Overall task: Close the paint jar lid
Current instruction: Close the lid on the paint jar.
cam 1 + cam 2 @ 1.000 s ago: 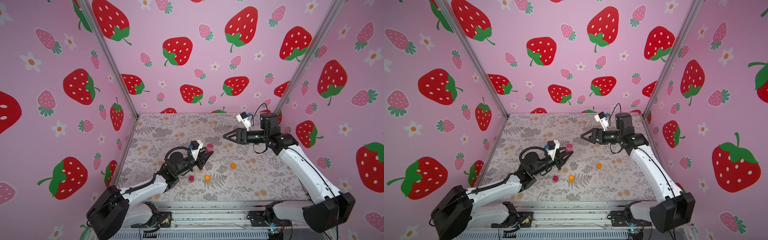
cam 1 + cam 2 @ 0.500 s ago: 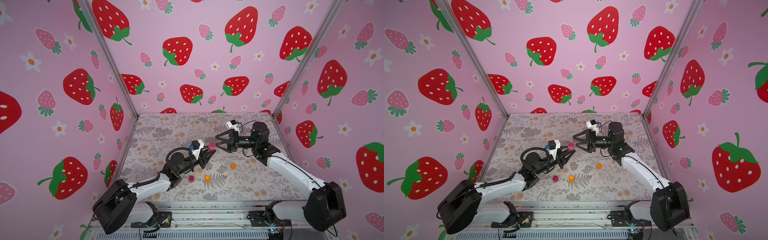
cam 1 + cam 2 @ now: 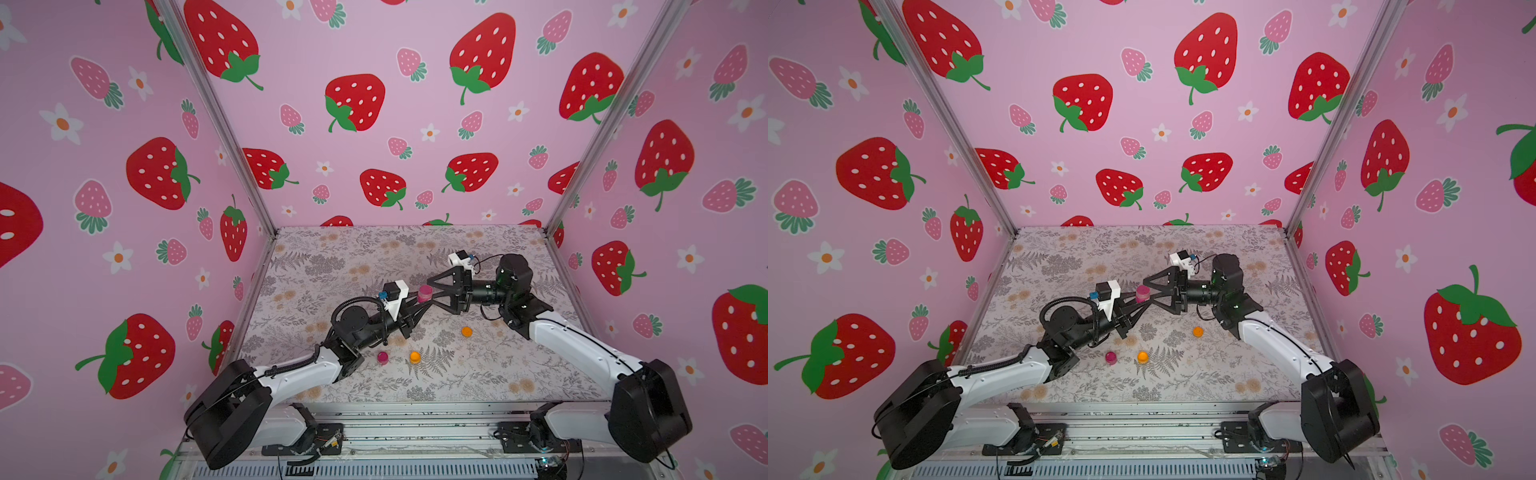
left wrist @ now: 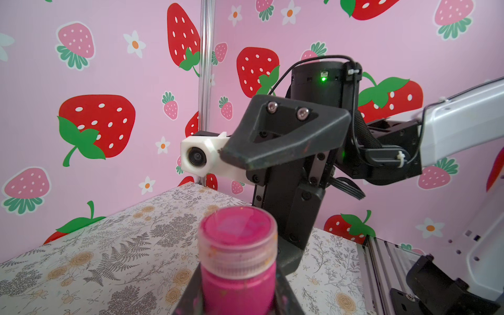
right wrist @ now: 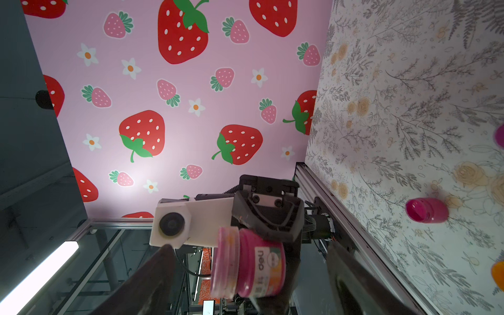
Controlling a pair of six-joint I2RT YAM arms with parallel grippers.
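Your left gripper (image 3: 419,301) clamps the paint jar (image 4: 237,286), held up over the middle of the surface (image 3: 332,266), with the lid (image 4: 237,231) apparently only resting on top. Your right gripper (image 3: 431,291) stands wide astride the lid. Centre it, close squarely on the rim, then twist without tilting the jar.

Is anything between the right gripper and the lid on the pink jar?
Nothing visible. The right gripper has its open jaws on either side of the lid, which sits on the paint jar held by the left gripper.
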